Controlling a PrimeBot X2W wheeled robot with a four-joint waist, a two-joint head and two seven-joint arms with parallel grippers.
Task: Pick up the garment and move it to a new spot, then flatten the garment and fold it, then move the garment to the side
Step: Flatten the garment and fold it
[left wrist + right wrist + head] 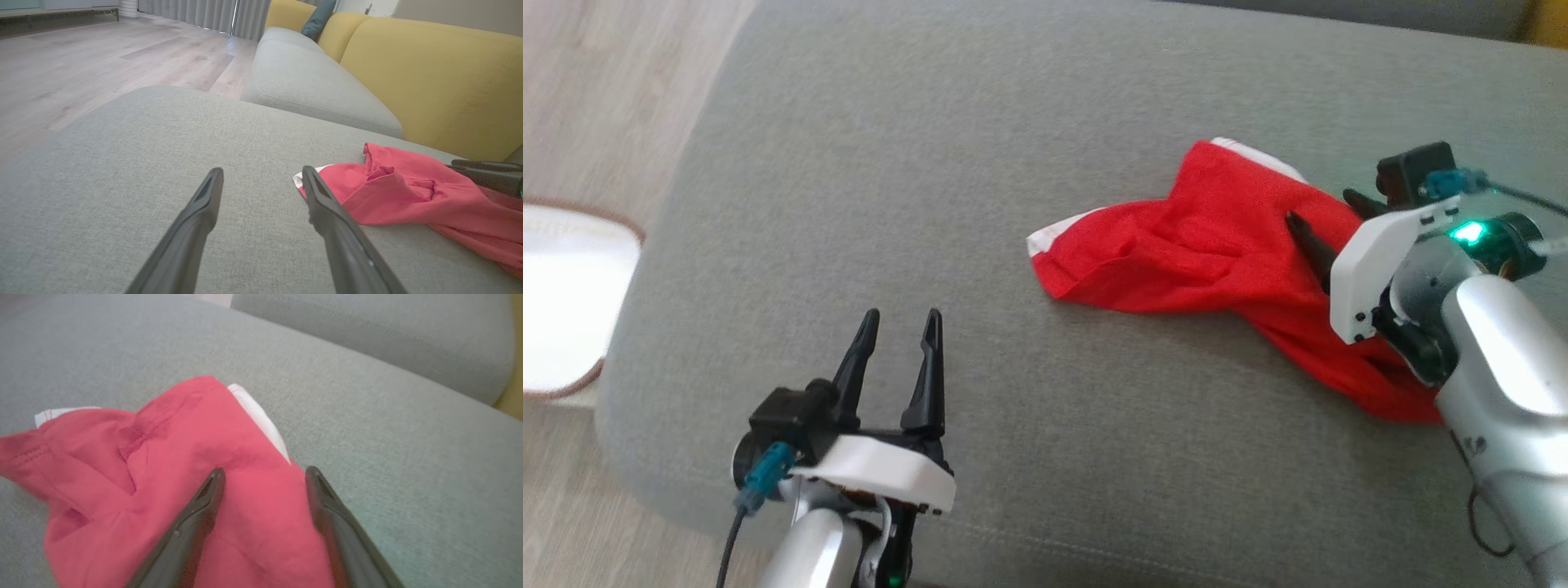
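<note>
Jaws spread on both arms, nothing pinched that I see: right jaws hang over the red garment (1201,245), crumpled on the grey sofa cushion (915,163); left jaws hover over bare cushion, apart from it.

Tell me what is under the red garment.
The red garment lies crumpled on the grey sofa cushion, which shows beside it. White trim peeks out at two edges. Whatever lies beneath the folds is covered and cannot be seen.
</note>
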